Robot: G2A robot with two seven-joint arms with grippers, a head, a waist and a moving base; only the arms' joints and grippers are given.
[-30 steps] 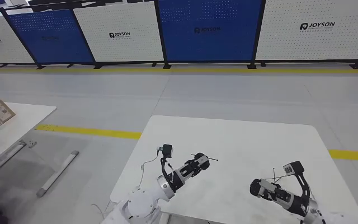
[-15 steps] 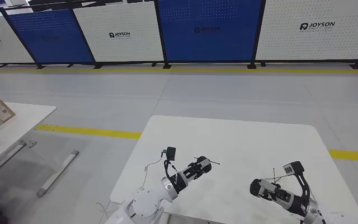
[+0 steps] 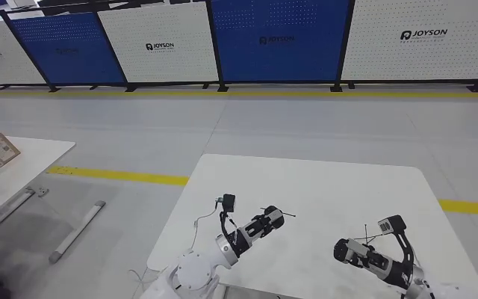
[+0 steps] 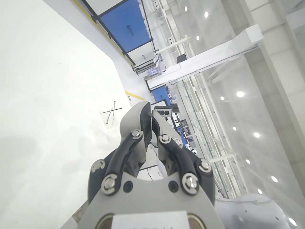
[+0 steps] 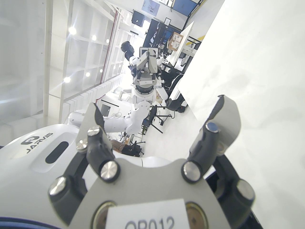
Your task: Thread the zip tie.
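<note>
1. Over the near-left part of the desk (image 3: 314, 179), the left jaws are closed on the zip tie (image 3: 278, 212). Their black pads (image 4: 145, 122) are pressed together at the tips, and no gap shows between them.
2. From above, the tie is a thin black strip held in the air, clear of the desktop, and gripped partway along its length.
3. Its long axis runs roughly along the near edge, crosswise to the left jaws. A short end sticks out toward the left edge. The longer end points toward the right edge and slants slightly toward the near edge.
4. By the near-right corner, the right jaws are spread wide. Both fingers (image 5: 221, 110) are splayed well apart, with nothing between them and nothing touching them.
5. The right jaws face across the desk toward the left edge. The right wrist view looks past them at the closed left jaws, well apart from them.
6. A few loose ties (image 3: 365, 233) lie flat on the desk near the right jaws, on the side away from the near edge, and nothing touches them. In the left wrist view these loose ties (image 4: 111, 114) cross one another in a small scatter, so their long axes point in different directions.
7. The held tie and the loose ties are well apart, with bare white desk between them.
</note>
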